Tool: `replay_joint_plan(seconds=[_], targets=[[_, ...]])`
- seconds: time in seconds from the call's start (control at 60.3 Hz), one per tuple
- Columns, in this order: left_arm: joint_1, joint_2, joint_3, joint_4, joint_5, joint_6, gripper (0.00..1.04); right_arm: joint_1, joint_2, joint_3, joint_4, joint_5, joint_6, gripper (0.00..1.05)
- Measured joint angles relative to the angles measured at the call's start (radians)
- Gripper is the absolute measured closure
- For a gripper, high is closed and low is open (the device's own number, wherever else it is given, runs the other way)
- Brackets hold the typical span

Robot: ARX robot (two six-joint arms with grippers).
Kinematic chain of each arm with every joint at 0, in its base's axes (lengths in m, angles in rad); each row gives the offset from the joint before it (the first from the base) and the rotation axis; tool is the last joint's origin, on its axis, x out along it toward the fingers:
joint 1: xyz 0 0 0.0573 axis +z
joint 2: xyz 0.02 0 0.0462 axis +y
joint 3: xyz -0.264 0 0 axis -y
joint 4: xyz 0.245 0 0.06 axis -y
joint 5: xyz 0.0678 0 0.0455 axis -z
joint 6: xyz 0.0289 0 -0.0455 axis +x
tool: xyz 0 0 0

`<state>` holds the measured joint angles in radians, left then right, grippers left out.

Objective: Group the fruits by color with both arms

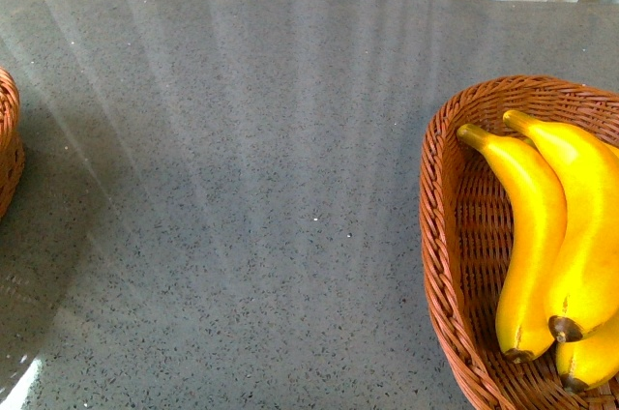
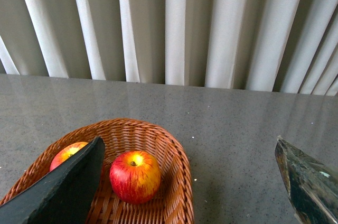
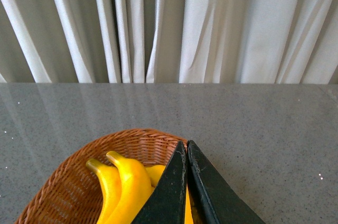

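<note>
Apparently sorted: three bananas (image 1: 542, 236) lie in the right basket (image 1: 455, 265), two apples (image 2: 134, 176) in the left basket (image 2: 177, 182) (table (image 1: 242, 188) between bare). Left pincer (image 2: 195, 182) gapes, empty; right pincer (image 3: 187, 182) closed, empty.

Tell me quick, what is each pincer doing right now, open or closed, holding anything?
Left pincer: open, holding nothing.
Right pincer: closed, nothing visibly held.

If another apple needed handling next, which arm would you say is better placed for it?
Probably the left. Its gripper is open above the basket holding both apples, while the right gripper is shut over the bananas.
</note>
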<state>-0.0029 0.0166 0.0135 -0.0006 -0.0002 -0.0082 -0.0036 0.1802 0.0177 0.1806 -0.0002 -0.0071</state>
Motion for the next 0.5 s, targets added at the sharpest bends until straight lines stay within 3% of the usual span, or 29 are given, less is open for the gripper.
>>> replay_joint_plan(seconds=[0.116, 0.497], targets=[[0.0, 0.0, 0.0, 0.0, 0.0, 0.0, 0.09, 0.0, -0.157, 0.0, -0.171, 0.0, 0.0, 1.03], [0.0, 0.0, 0.0, 0.0, 0.0, 0.0, 0.09, 0.002, -0.174, 0.0, -0.179, 0.0, 0.0, 1.03]])
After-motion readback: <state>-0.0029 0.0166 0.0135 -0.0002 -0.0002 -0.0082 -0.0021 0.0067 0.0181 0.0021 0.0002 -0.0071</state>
